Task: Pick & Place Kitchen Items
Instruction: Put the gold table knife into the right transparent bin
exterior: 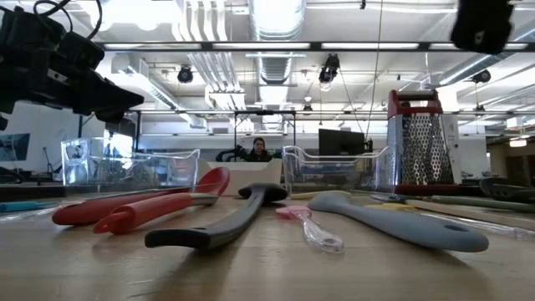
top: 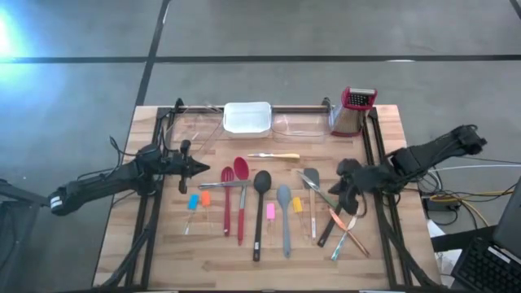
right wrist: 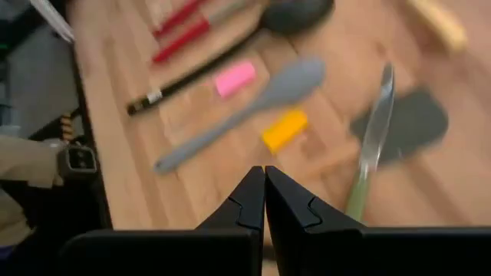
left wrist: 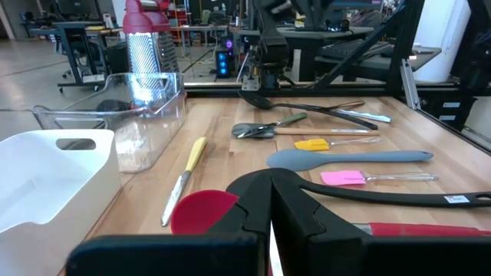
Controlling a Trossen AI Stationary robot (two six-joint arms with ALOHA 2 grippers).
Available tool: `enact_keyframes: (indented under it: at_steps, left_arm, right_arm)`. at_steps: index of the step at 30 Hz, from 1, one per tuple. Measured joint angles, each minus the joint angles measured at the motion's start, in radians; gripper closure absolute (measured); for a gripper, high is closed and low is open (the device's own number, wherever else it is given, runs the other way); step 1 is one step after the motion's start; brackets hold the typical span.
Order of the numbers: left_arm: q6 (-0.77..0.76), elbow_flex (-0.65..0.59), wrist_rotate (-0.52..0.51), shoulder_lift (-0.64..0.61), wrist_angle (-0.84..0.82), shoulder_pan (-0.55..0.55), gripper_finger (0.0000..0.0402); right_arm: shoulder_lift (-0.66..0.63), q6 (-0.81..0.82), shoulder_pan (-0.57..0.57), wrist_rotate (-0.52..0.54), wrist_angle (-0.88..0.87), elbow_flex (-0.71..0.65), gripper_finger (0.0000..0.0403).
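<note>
Nearest the low camera lies the black spoon, its handle end almost at the lens, with the two red utensils at its nine o'clock and the grey spatula at its three o'clock. From above, these utensils lie in a row across the middle of the table: small blue and orange blocks at the nine o'clock end, then the red spoon, the black spoon, a pink block, the grey spatula, a yellow block, and a tangle of thin knives at four o'clock. One pale-handled knife lies alone at twelve o'clock of the row, below the white tray.

Both claws are closed and empty. The left gripper hovers near the red spoon's bowl, at its ten o'clock. The right gripper hangs over the knives, with the yellow block and a green-handled knife ahead of its fingertips.

No item appears to be picked yet, so the step in hand is judged to be the approach to a first grasp. To do it well, the fingers should open before descending, and straddle a handle crosswise rather than along it. On the right side the knives overlap, so choosing the topmost one likely avoids dragging its neighbours. Thin handles lie flat, so the fingertips need to come right down to the wood.
</note>
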Motion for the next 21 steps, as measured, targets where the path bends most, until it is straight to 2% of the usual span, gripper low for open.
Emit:
enact_keyframes:
  at_steps: [7,13,16,21]
  left_arm:
    - [0.000,0.000,0.000,0.000,0.000,0.000,0.0392]
    - [0.000,0.000,0.000,0.000,0.000,0.000,0.0392]
    - [0.000,0.000,0.000,0.000,0.000,0.000,0.0392]
    - [0.000,0.000,0.000,0.000,0.000,0.000,0.0392]
  right_arm:
    - [0.142,0.391,0.211,0.058,-0.215,0.071,0.0394]
    - [0.250,0.703,0.347,0.051,-0.271,0.079,0.0394]
    - [0.303,0.780,0.391,0.044,-0.272,0.079,0.0394]
    - [0.368,0.795,0.405,-0.031,-0.269,0.079,0.0390]
